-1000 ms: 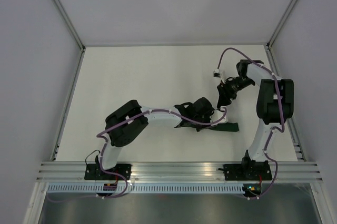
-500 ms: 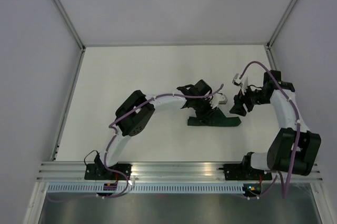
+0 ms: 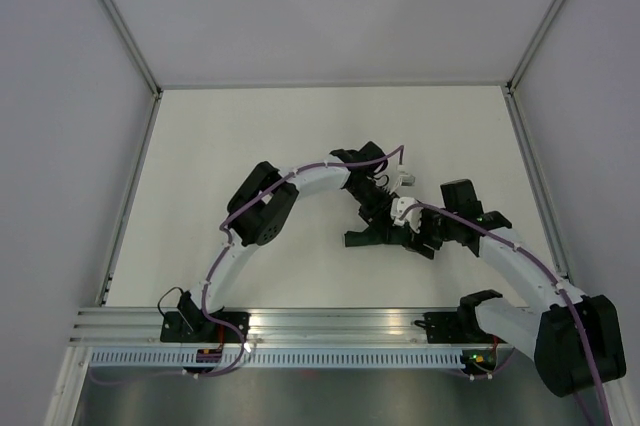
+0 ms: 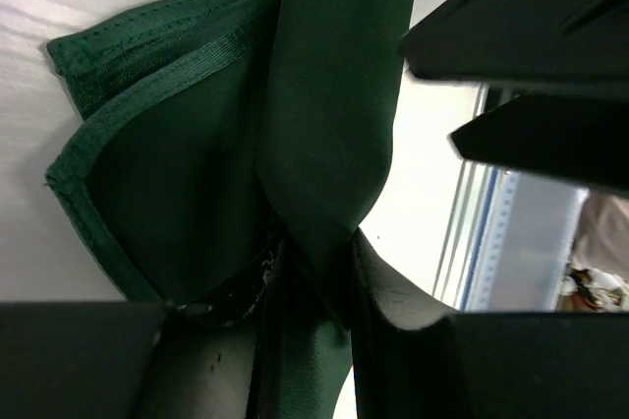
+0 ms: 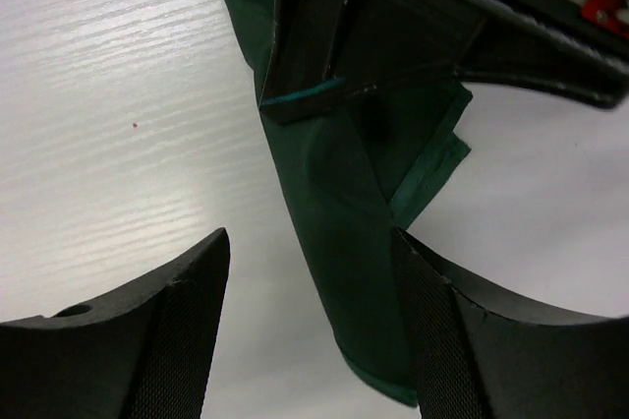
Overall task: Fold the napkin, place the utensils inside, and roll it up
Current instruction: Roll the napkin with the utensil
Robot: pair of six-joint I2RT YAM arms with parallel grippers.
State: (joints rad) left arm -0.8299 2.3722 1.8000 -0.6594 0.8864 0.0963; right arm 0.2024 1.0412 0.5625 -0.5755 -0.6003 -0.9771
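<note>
1. The left claw (image 4: pixel 313 291) is clenched on the napkin (image 4: pixel 167 173). A bunched band of the green cloth rises out of the pinch, and two hemmed corners fan out beside it.
2. The right claw (image 5: pixel 310 242) is released, with its fingers spread wide and nothing gripped. The napkin's narrow strip runs between them. I cannot tell whether either finger touches the cloth.
3. From above, both claws crowd the napkin: the left comes down on its far side and the right sits at its right end. The cloth is gathered into a short, dark strip, partly lifted off the white table (image 5: pixel 98 94).
4. No utensils can be seen in any view. The work looks to be at the folding stage, with the right claw lining up to take a free edge.
5. To do this well, the right claw should close on the hemmed edge alone, low and square to the napkin, so it catches one layer and not the whole bundle.
6. The left claw should hold firm until that second grip is sure. Then the two should draw apart evenly so the cloth spreads flat and does not twist.
7. The two claws are very close over the napkin, so they could bump each other.
</note>
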